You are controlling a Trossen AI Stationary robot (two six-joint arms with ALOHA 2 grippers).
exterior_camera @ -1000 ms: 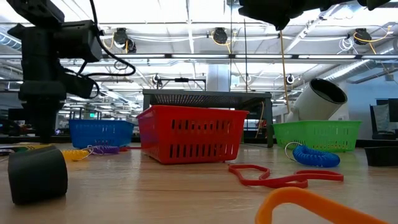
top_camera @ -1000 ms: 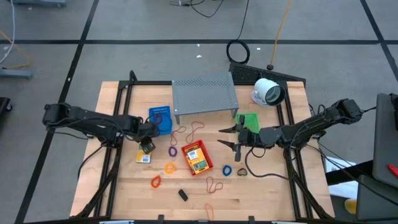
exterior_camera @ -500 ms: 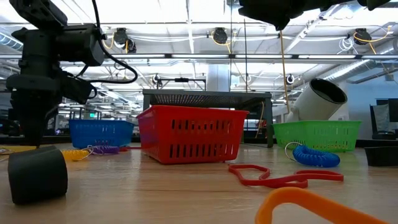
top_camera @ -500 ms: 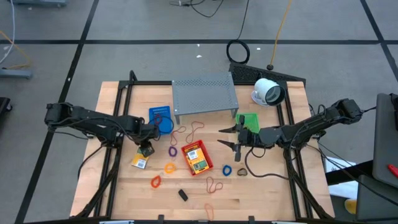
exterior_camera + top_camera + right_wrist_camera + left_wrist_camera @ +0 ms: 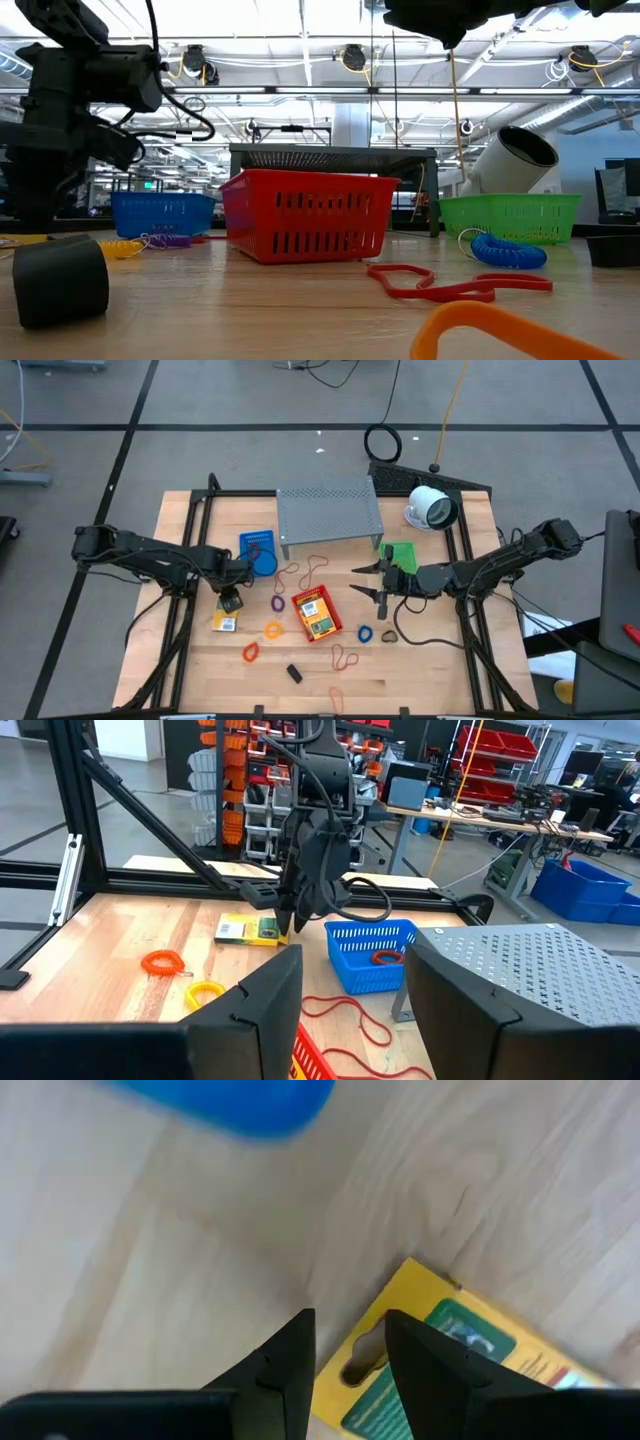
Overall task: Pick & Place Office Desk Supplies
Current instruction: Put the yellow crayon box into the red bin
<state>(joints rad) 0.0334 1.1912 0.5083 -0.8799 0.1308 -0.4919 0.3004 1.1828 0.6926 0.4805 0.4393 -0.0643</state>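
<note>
Left claw [image 5: 232,601] hangs narrow and empty over the yellow packet [image 5: 224,622], around 9 o'clock. Right claw [image 5: 368,582] waits part open, 3 o'clock.

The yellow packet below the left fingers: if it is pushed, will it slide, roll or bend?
The yellow packet lies flat on the wooden table, so it would probably slide rather than roll. It looks thin, like card, so it may bend a little and is likely light. Gripping it by an edge seems wiser.

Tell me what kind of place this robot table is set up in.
Probably an industrial robotics lab or workshop: high ceiling with exposed white pipes, racks of red storage bins, and cluttered workbenches beyond the wooden table.
</note>
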